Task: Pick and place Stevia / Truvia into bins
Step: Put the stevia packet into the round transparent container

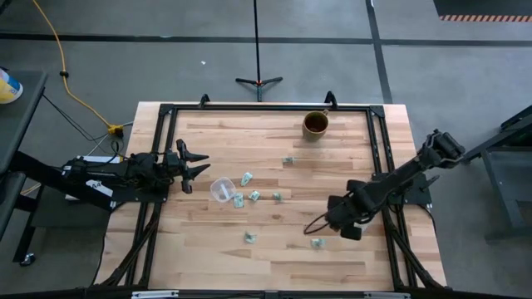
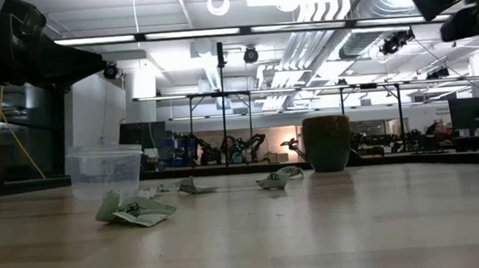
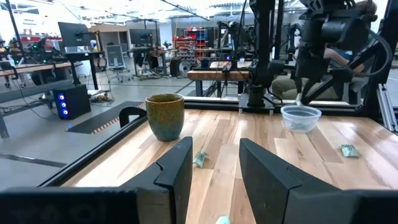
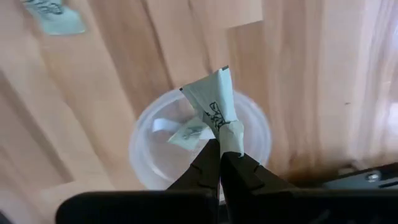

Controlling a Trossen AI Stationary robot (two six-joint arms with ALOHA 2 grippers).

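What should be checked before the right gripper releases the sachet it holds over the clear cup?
1. Grip: right gripper shut on the held sachet: ok.
2. Aim: held sachet sits over the clear cup mouth: ok.
3. Cup upright, per the left wrist view: ok.
4. Room in cup: only a second sachet inside: ok.
5. Height above the rim: cannot tell.
6. Left gripper open, raised just left of the clear cup: ok.

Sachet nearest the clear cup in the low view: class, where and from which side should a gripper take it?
Probably take the sachet by its raised crumpled fold, from straight above: it lies low on the table, and the clear cup stands close behind it.
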